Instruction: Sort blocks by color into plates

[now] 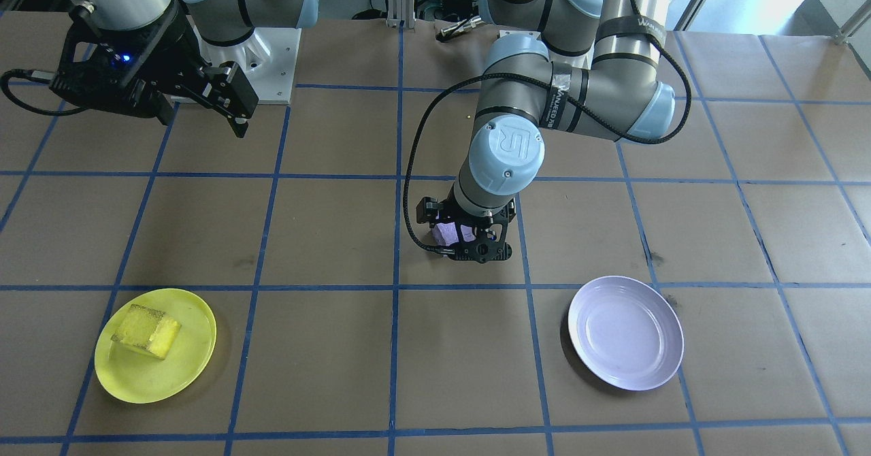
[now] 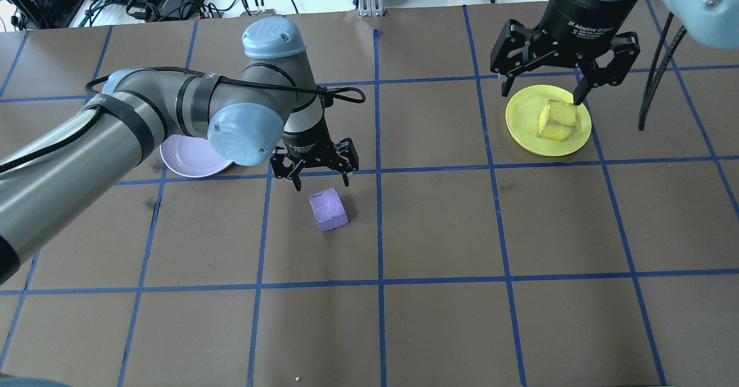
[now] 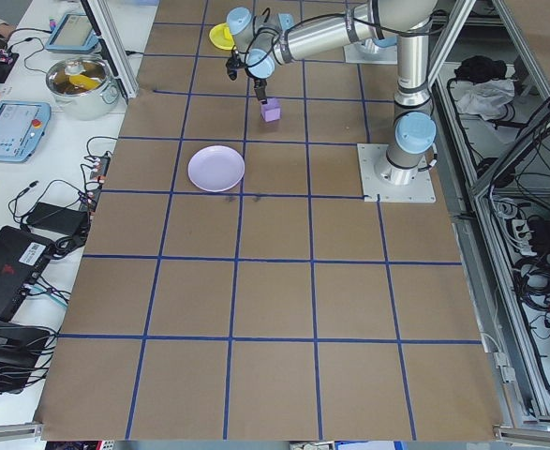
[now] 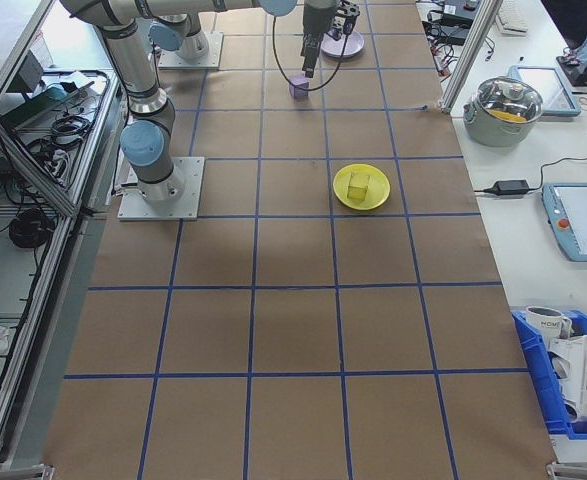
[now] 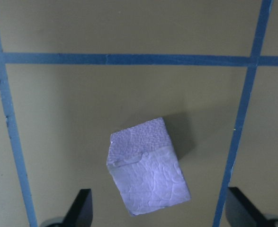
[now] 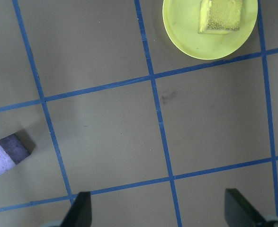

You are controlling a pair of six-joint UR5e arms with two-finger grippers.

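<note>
black fingertips (image 5: 82,208) of my left gripper (image 2: 314,167) are spread wide and hang over the purple block (image 2: 328,208), which sits on the brown paper table (image 2: 439,231) inside one blue-taped square, not yet gripped. from the left wrist view the cube lies twisted against the line between the fingers, so i judge that closing as it stands could catch a corner, spin the foam or squeeze it out sideways; i'd turn the wrist to square up first. coming down too hard might also crush the soft foam into the paper. the lavender plate (image 2: 190,157) waits near, partly behind my left arm, so the carry is short. my right gripper (image 2: 563,66) is also spread wide and empty, up above the yellow plate (image 2: 522,115), where the yellow block (image 2: 557,120) already rests.
</note>
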